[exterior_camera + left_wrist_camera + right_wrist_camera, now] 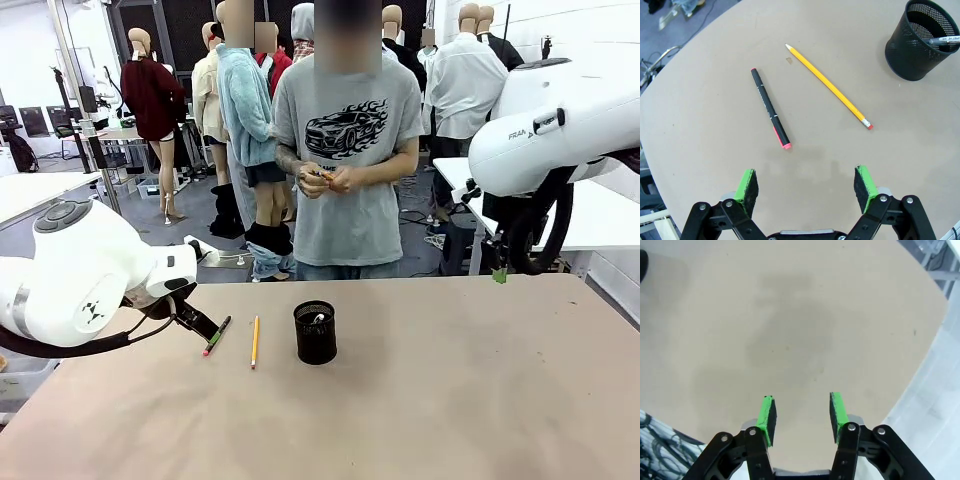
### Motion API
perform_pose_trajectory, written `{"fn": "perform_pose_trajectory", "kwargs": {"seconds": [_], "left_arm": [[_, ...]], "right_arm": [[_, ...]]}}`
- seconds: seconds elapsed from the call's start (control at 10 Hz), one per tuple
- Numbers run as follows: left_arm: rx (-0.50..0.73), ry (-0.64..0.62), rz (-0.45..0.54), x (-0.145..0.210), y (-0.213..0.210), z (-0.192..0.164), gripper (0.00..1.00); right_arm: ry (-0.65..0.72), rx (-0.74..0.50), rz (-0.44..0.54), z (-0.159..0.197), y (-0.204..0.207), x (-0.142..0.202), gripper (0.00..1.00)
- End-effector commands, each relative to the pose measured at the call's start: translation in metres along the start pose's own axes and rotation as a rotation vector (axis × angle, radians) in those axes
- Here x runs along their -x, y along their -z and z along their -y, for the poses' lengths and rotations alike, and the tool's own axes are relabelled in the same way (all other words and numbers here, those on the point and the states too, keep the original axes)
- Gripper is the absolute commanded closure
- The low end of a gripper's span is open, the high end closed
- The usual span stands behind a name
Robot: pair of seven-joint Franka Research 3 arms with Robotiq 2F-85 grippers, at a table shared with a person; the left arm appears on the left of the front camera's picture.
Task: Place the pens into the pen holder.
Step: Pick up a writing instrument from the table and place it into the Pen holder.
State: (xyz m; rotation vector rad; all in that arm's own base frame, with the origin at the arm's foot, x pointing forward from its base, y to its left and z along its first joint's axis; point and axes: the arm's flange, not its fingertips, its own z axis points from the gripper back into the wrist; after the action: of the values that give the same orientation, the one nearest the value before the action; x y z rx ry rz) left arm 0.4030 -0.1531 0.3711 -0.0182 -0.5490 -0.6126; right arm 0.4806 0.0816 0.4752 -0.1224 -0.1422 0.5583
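A pen and a pencil on the worktop (450,400), a white pen (946,40) in the one holder (912,60)
Black pen (770,108) and pencil (829,86) lie apart beside it; left hand (805,174) and right hand (801,398) gape empty

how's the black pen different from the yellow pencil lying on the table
The black pen is shorter and thicker, with a red tip; the yellow pencil is longer and thinner, with a sharpened point and an eraser end. The yellow pencil lies nearer the pen holder; the black pen lies farther from it. Both lie flat on the table, outside the holder, with nothing touching them.
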Motion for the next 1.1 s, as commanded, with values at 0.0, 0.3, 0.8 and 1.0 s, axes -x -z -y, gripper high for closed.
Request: {"fn": "perform_pose_trajectory", "kwargs": {"seconds": [0.0, 0.3, 0.8, 1.0], "left_arm": [[0.0, 0.0, 0.0, 0.0, 0.0, 0.0, 0.0], [-0.018, -0.075, -0.137, -0.043, 0.024, -0.012, 0.0], [-0.066, -0.134, -0.316, -0.081, 0.076, -0.018, 0.0], [-0.082, -0.168, -0.358, -0.086, 0.096, -0.024, 0.0]], "right_arm": [[-0.031, 0.035, -0.005, -0.006, -0.004, -0.002, 0.45], [-0.031, 0.035, -0.005, -0.006, -0.004, -0.002, 0.45], [-0.031, 0.035, -0.005, -0.006, -0.004, -0.002, 0.45], [-0.031, 0.035, -0.005, -0.006, -0.004, -0.002, 0.45]]}}
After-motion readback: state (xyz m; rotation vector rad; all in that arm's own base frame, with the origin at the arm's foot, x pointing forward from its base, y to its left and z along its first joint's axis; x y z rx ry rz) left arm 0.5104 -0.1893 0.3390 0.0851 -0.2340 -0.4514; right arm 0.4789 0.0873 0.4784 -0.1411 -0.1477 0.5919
